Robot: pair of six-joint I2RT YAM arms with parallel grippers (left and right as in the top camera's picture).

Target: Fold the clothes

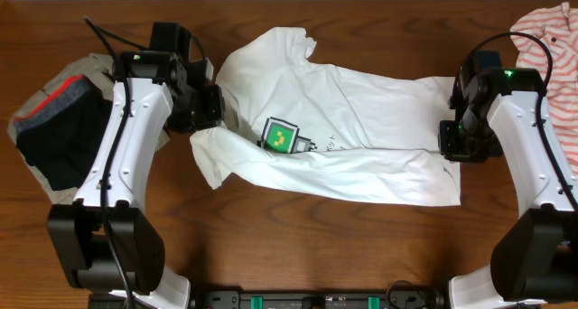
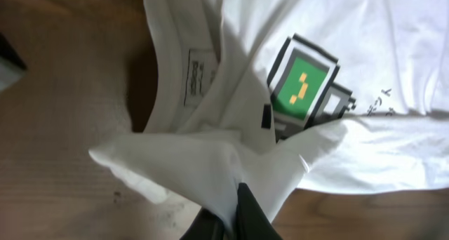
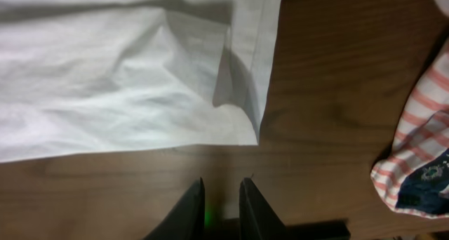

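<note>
Left gripper (image 2: 230,215) clenched on wrinkly white cotton shirt (image 1: 379,110) at 9 o'clock. Right gripper (image 3: 222,205) slightly parted, empty, just off 3 o'clock hem.

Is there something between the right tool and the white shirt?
Nothing visible. Only bare table lies between the right tool and the white shirt; the striped garment lies off to the side.

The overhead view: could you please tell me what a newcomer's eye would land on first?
A white shirt sprawls across the middle of the table, with a green pixel print left of its middle. The left gripper pinches a fold at that end, while the right gripper sits just off the right hem, slightly open and empty. A striped shirt lies at the far right corner.
</note>
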